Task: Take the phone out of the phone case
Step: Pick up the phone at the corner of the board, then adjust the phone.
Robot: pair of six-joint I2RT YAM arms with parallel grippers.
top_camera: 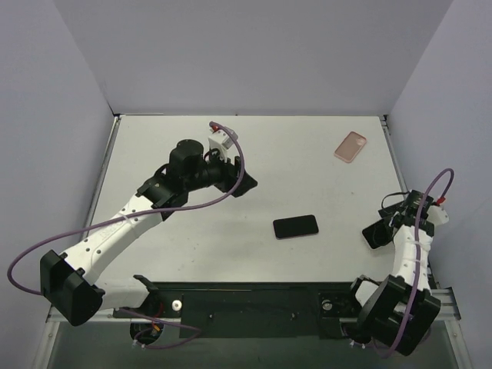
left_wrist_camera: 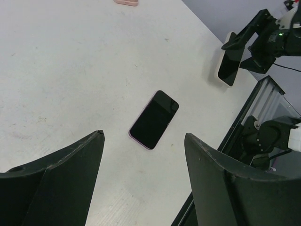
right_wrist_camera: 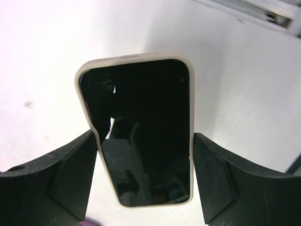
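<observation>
My right gripper [right_wrist_camera: 143, 141] is shut on a black-screened phone [right_wrist_camera: 141, 132] in a cream case [right_wrist_camera: 86, 106], gripping its two long edges. In the top view it holds this phone [top_camera: 374, 234] tilted just above the table's right edge. The left wrist view shows the phone [left_wrist_camera: 227, 67] held at a tilt. My left gripper [top_camera: 240, 178] is open and empty, hovering over the table's middle left; its fingers [left_wrist_camera: 70, 174] frame a second phone below.
A black phone with a purple rim [top_camera: 295, 227] lies flat at the table's centre front; it also shows in the left wrist view [left_wrist_camera: 154, 119]. A pink case [top_camera: 350, 146] lies at the back right. The table's front rail [top_camera: 254, 296] runs along the near edge.
</observation>
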